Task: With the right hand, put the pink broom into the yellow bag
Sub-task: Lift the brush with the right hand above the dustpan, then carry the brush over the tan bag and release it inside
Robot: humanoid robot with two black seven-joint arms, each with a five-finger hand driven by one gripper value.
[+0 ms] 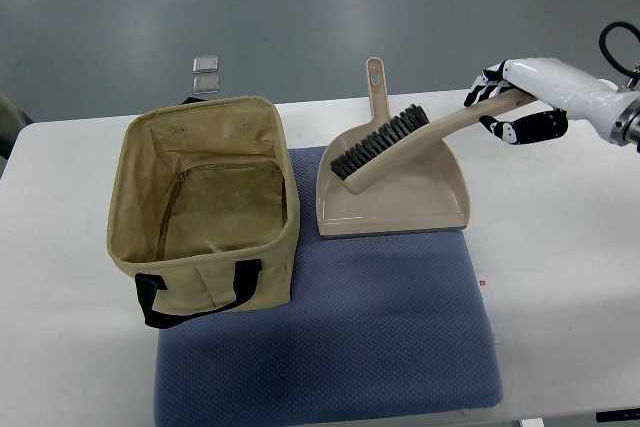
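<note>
The broom point(400, 144) is a beige-pink hand brush with black bristles; its head lies tilted over a matching dustpan point(390, 197). My right hand point(510, 102) comes in from the right edge and is shut on the end of the broom's handle, at the table's upper right. The yellow bag point(205, 212) stands open on the left, with black handles and an empty inside. It is well to the left of the broom and hand. The left arm does not show.
A blue mat point(340, 347) lies on the white table point(560, 277) under the bag and dustpan. Two small grey squares point(206, 74) lie on the floor beyond the table's far edge.
</note>
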